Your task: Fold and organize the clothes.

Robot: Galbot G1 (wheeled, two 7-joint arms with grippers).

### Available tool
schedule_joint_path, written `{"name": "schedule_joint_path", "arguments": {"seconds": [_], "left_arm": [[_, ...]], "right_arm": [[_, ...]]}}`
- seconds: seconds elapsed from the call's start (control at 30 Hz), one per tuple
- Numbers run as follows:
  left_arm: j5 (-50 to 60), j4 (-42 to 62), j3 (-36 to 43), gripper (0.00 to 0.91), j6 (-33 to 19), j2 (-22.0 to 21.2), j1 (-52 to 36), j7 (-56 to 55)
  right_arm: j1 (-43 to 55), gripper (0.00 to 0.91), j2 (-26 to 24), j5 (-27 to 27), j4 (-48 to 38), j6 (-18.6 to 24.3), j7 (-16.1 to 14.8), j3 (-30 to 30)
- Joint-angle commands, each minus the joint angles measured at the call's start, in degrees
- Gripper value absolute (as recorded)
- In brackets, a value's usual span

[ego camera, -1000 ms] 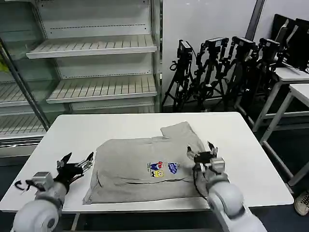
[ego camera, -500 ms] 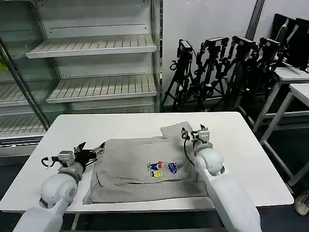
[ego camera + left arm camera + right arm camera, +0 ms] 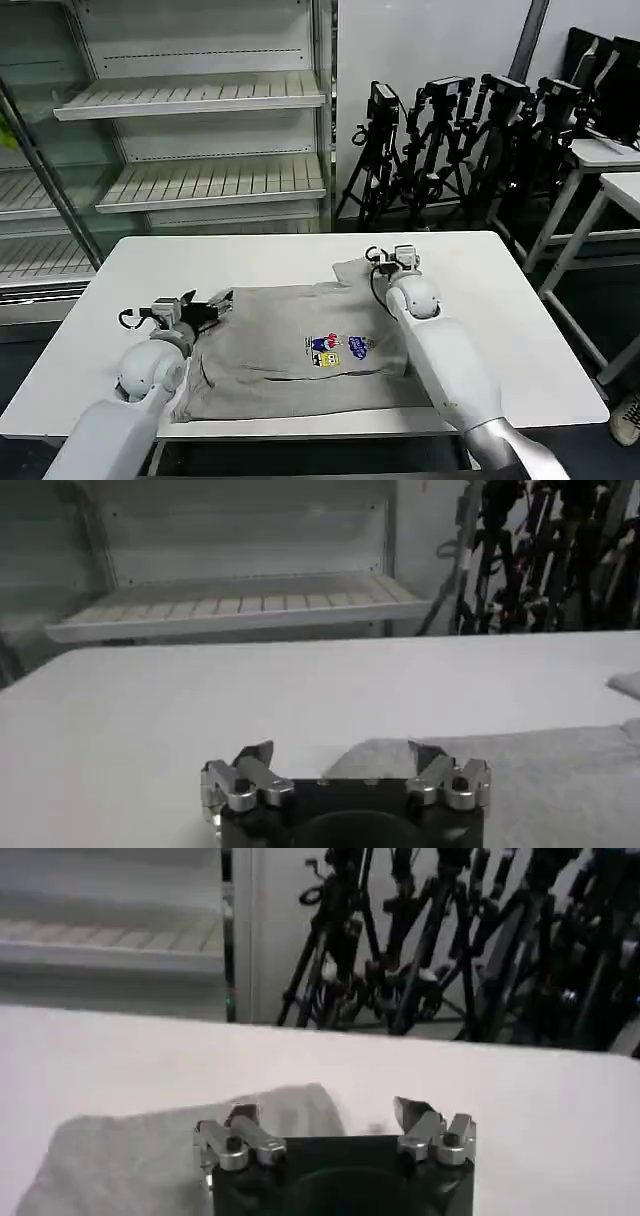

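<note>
You see the grey T-shirt [image 3: 300,345] lying partly folded on the white table [image 3: 500,290], one sleeve sticking out at its far right. The left pincer [image 3: 205,305] and right pincer [image 3: 395,258], both open and empty, hover at its far corners; further folding remains.

Lab or test studio: bare retail shelving [image 3: 190,100], camera tripods [image 3: 450,140] lined up, white worktable [image 3: 500,300].
</note>
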Motion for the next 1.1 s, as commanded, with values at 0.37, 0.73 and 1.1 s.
{"name": "schedule_joint_path", "arguments": {"seconds": [0.37, 0.73, 1.1], "left_arm": [[-0.1, 4.3, 1.9, 0.040, -0.1, -1.4, -1.5, 0.2], [-2.1, 2.2, 0.9, 0.040, -0.6, -1.1, -0.5, 0.4], [-2.8, -2.7, -0.8, 0.040, -1.8, 0.6, 0.0, 0.7]], "right_arm": [[2.1, 0.000, 1.8, 0.3, -7.6, 0.2, -1.1, -0.8], [0.7, 0.000, 0.8, 2.2, -4.9, 1.7, -1.0, -1.1], [-0.8, 0.000, -0.9, 3.2, 3.2, 9.2, -0.3, -1.2]]}}
